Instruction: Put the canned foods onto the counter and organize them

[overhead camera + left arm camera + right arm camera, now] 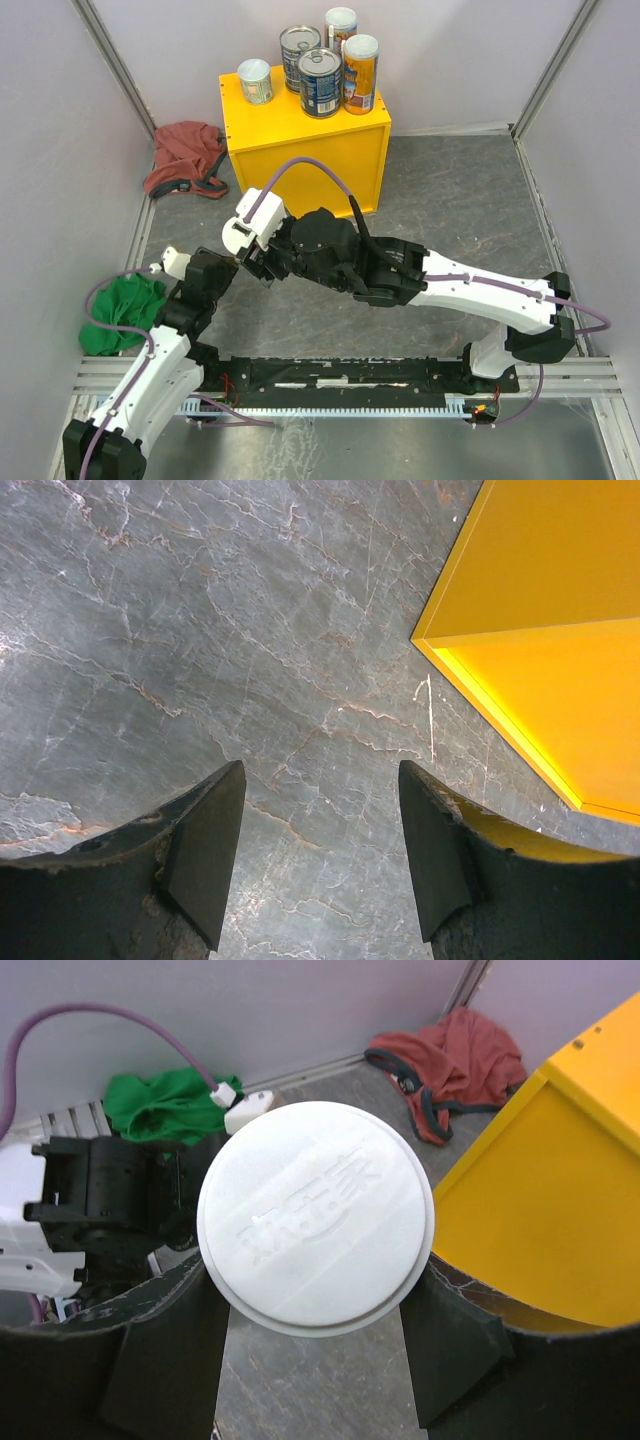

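Five canned foods stand on the counter, the yellow box: a short white-lidded can, two silver-topped tins and two tall orange cans. My right gripper is shut on another white-lidded can, held high over the floor in front of the counter's left corner. In the top view the right gripper partly hides that can. My left gripper is open, with only bare floor between its fingers. It sits just left of the right gripper.
A red cloth lies left of the counter by the wall. A green cloth lies at the near left beside my left arm. Grey marbled floor spreads right of the counter. Walls close three sides.
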Available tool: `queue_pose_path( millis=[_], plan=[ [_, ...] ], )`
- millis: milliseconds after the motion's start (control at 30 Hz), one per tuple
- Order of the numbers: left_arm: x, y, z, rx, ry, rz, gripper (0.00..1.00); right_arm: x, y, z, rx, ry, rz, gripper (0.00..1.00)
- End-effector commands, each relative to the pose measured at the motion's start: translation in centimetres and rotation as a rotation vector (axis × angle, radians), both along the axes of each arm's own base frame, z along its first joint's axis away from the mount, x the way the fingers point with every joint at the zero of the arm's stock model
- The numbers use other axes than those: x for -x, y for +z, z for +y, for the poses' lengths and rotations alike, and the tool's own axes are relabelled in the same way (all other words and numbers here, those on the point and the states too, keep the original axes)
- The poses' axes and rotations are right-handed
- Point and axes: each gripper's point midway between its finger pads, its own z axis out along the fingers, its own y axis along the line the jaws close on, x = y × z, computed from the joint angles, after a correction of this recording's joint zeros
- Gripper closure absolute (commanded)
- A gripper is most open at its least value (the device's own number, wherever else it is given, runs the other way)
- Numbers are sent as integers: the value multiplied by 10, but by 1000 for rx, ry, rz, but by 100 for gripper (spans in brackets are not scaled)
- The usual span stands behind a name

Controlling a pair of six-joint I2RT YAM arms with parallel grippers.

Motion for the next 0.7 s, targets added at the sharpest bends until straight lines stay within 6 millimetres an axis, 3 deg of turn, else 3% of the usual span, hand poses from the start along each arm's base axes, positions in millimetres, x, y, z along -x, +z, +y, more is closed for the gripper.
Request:
queue_pose_path(
  millis=[0,233,667],
  plan=[
    [-8,10,-5,43,9,-53,31,-1,68,-5,-136,-24,-77,91],
    [-7,7,-5,44,5,-44,31,-4,101,-8,-177,-46,-123,92],
    [-9,6,-7,42,-8,-52,31,-19,120,-11,-171,-129,-195,95]
  ],
)
